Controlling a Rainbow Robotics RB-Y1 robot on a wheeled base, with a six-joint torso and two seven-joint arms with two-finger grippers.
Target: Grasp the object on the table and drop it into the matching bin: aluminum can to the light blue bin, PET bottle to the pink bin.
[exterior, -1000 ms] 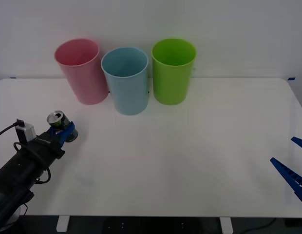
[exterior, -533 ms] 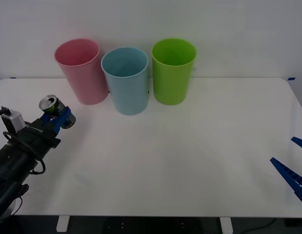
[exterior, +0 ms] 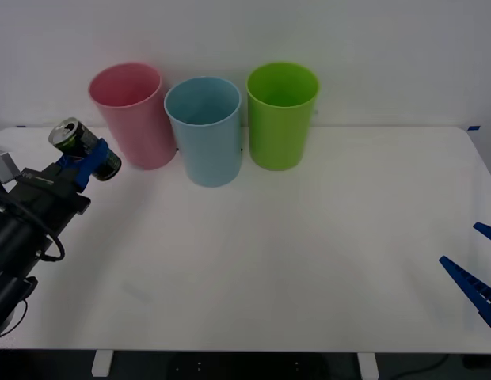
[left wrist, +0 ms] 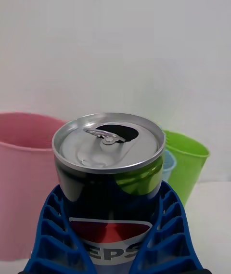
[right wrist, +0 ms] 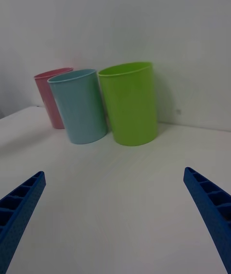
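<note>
The aluminum can [exterior: 81, 147], dark with a silver top and pull tab, hangs tilted above the far left of the white table [exterior: 253, 253]. My left gripper [exterior: 89, 162] is shut on the can [left wrist: 108, 177], just left of the pink bin [exterior: 135, 115]. The light blue bin [exterior: 204, 129] stands to the right of the pink one. In the left wrist view the blue fingers [left wrist: 53, 235] wrap the can's body, with the pink bin [left wrist: 24, 177] behind it. My right gripper [exterior: 477, 269] waits open at the table's right edge, nothing between its fingers [right wrist: 21, 206].
A lime green bin [exterior: 281, 115] stands right of the light blue one, all three in a row at the table's back against a white wall. The bins appear in the right wrist view too, the lime green bin [right wrist: 129, 103] nearest.
My left gripper has lifted the can up and toward the back left, to about twice its earlier height over the table. The right arm is still.
</note>
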